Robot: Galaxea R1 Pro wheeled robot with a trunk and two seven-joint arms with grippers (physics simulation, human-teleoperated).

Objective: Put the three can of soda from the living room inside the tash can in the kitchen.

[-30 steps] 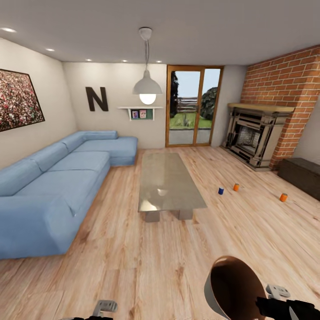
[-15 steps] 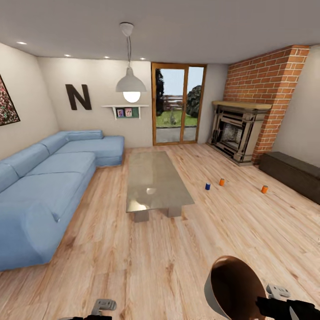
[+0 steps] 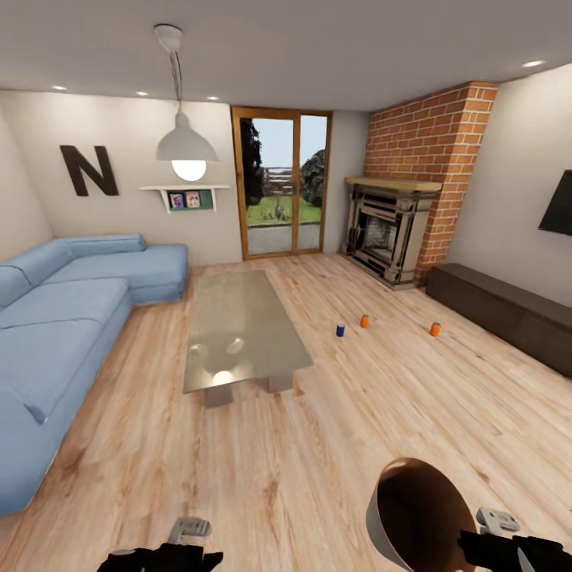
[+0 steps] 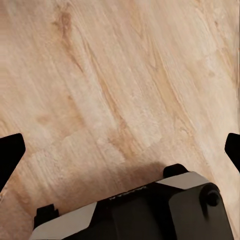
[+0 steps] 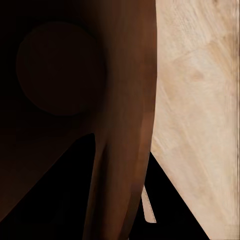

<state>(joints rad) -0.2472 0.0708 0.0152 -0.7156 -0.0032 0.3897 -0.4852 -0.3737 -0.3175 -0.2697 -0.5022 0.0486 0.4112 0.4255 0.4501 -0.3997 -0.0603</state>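
Observation:
Three cans of soda stand on the wood floor to the right of the glass table: a blue one point(image 3: 340, 330), an orange one point(image 3: 365, 321) and another orange one point(image 3: 435, 328) further right. The tash can point(image 3: 413, 512), grey outside and copper-brown inside, hangs tilted at the lower right, far from the cans. My right gripper point(image 3: 499, 526) is shut on its rim; the right wrist view has the bin's wall point(image 5: 120, 150) between the dark fingers. My left gripper point(image 4: 120, 150) is open over bare floor, with nothing between its fingers.
A blue corner sofa point(image 3: 56, 318) runs along the left. The glass table point(image 3: 238, 326) stands mid-room. At the right are a fireplace point(image 3: 389, 230), a brick column point(image 3: 433, 159), a low dark cabinet point(image 3: 508, 314) and a black TV point(image 3: 558, 202). A glass door point(image 3: 282, 187) is at the back.
The whole picture has slid left as the camera turned right, bringing the TV into view. The bin and right gripper keep their place in the frame; more of the left arm shows.

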